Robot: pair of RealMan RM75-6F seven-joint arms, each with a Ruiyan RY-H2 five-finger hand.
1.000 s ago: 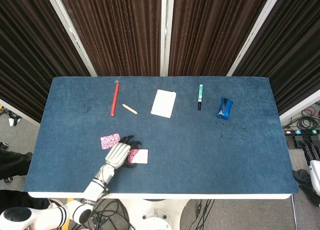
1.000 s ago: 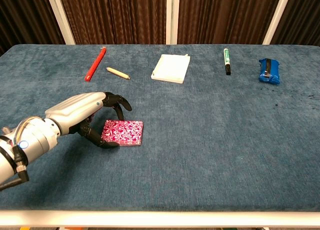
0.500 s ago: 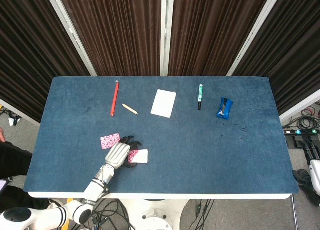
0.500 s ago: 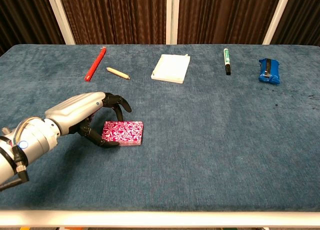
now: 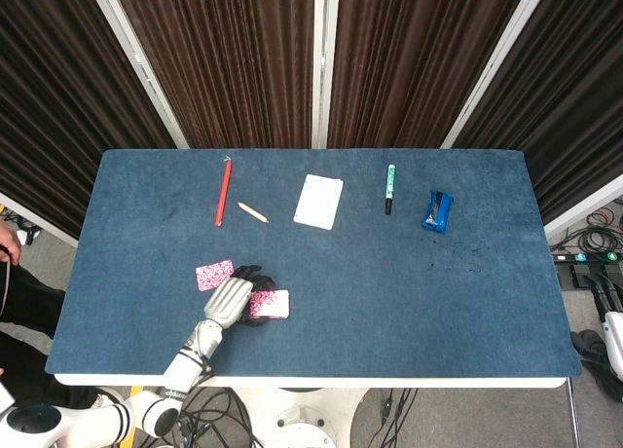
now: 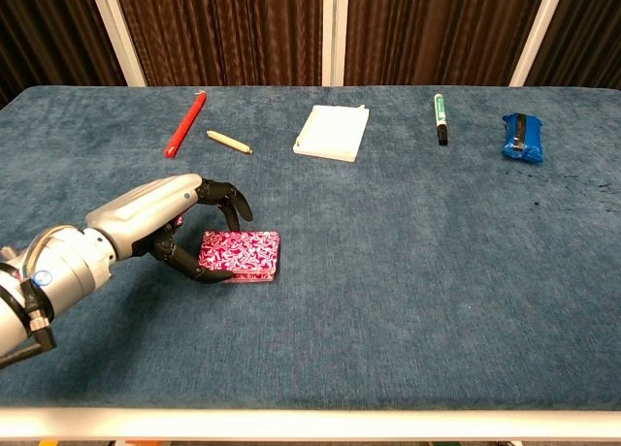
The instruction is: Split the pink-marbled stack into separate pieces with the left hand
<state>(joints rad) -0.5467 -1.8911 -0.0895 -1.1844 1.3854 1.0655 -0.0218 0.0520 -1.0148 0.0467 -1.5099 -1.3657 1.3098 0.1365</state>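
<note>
The pink-marbled stack (image 6: 240,256) lies flat on the blue worktop (image 6: 408,271), in the lower left of the chest view. From the head view, part of its top looks white. The left robot hand (image 6: 160,223) is right at the stack's left end. Its dark fingers (image 6: 231,198) curl around that end, one above and one below, and they seem to touch it. It looks like a light pinch on the stack, but the stack is not lifted.

One pink-marbled piece (image 5: 214,274) already lies by itself, just up and left of the robot hand in the head view. So my guess is that the splitting has begun and more pieces are left in the stack. The next move likely calls for sliding or lifting only the top piece and setting it down apart. The fingers must catch one thin piece and not the whole pile, which could be tricky.

Further back on the worktop, well apart from the stack, lie a red pen (image 6: 184,123), a short pencil (image 6: 229,142), a white pad (image 6: 332,132), a green marker (image 6: 440,117) and a blue packet (image 6: 522,138). The right robot hand shows only at the right edge of the head view.

The worktop has a soft blue cloth cover. Behind it hang dark brown curtains (image 5: 243,49) with white poles.
</note>
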